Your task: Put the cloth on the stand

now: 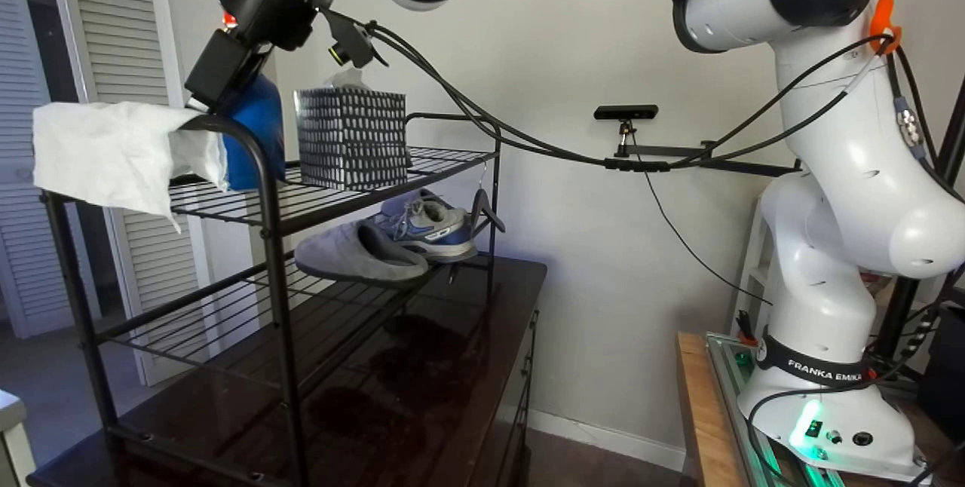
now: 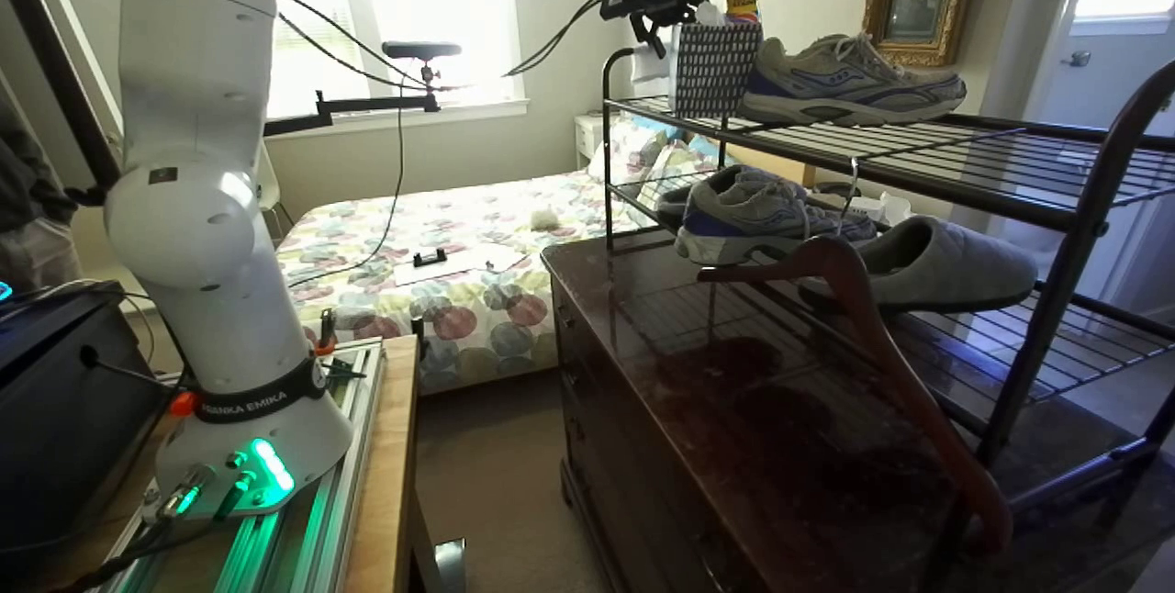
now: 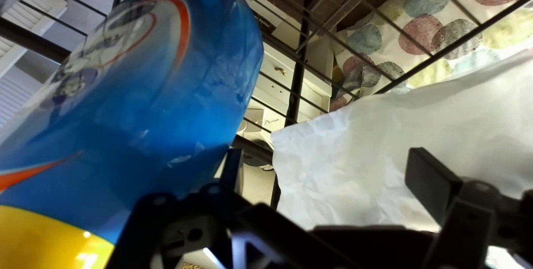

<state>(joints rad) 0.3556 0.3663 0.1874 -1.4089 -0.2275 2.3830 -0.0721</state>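
Note:
The white cloth [image 1: 113, 148] hangs over the end rail at the top of the stand, a black wire rack [image 1: 280, 306]. Part of the cloth lies inside over the top shelf. It is partly hidden behind the tissue box in an exterior view [image 2: 648, 65]. My gripper [image 1: 202, 101] points down at the rail beside the cloth. In the wrist view the gripper [image 3: 333, 173] is open, its fingers wide apart, with the cloth [image 3: 354, 156] spread behind them. One finger is close to the blue spray bottle [image 3: 179, 94]; I cannot tell whether they touch.
The blue bottle [image 1: 256, 136] and a patterned tissue box [image 1: 350, 140] stand on the top shelf, near the gripper. A sneaker [image 2: 854, 88] is also up there. A slipper [image 1: 358, 253] and sneakers sit on the lower shelf. A hanger [image 2: 863, 318] hangs off the rack above the dresser [image 2: 633, 327].

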